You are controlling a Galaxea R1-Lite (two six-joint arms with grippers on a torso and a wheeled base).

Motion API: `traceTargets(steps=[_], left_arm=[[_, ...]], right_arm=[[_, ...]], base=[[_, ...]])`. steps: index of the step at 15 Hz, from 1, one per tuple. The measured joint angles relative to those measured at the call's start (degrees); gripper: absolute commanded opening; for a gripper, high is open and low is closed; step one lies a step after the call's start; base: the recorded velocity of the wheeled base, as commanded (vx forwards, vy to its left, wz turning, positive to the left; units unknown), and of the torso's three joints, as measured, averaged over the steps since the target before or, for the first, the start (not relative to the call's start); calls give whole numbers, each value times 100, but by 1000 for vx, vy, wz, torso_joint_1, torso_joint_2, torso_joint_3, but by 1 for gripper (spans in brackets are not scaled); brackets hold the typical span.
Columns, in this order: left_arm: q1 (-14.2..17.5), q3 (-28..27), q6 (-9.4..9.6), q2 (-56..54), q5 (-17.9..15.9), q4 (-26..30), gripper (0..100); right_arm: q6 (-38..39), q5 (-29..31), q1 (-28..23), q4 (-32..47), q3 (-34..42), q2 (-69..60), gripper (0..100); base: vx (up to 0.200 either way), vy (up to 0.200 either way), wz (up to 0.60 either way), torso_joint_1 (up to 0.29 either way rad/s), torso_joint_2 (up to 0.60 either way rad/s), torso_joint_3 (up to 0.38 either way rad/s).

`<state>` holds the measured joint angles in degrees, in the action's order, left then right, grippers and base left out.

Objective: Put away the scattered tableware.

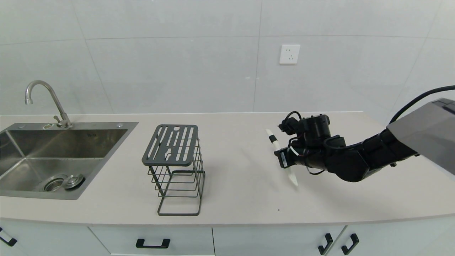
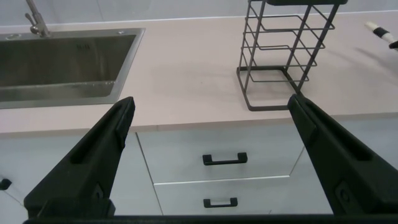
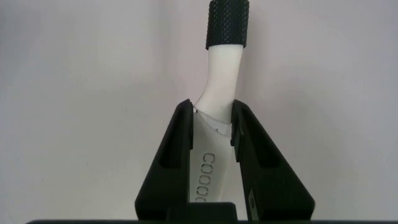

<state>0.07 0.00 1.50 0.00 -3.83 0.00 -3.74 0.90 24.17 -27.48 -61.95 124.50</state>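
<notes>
Perhaps knife (image 3: 224, 68) in right end effector (image 3: 211, 111)

The white knife with a black-banded handle (image 1: 292, 177) has its middle hidden behind the right tool (image 1: 283, 156); in the right wrist view its blade is cut off. The steel sink (image 1: 106, 158) runs past the left edge. A dark speck (image 1: 278, 209) on the near tabletop (image 1: 234, 192) is too small to tell.

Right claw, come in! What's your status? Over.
Right claw shut on white utensil at counter. Left claw open, facing drawers. Wire rack stands apart, leftward.
</notes>
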Motion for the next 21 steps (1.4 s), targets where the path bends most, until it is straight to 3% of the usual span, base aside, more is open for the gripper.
traceTargets(steps=[4,6,11,18,21], left_arm=[[0,0,2,0,-5,0,100],[-5,0,-11,0,-2,0,100],[-10,0,-96,0,-7,-5,100],[-7,0,-82,0,-13,0,100],[-5,0,205,0,-284,-35,100]], right_arm=[[-859,-950,-50,-767,16,-223,0],[-1136,-1126,-45,-1169,51,-276,0],[-1156,-1496,211,-2042,168,-363,0],[-1172,-1790,510,-2798,1076,-975,0],[-1281,-1893,603,-3035,1331,-1218,0]], base=[[0,0,0,0,0,0],[0,0,0,0,0,0],[0,0,0,0,0,0],[0,0,0,0,0,0],[0,0,0,0,0,0]])
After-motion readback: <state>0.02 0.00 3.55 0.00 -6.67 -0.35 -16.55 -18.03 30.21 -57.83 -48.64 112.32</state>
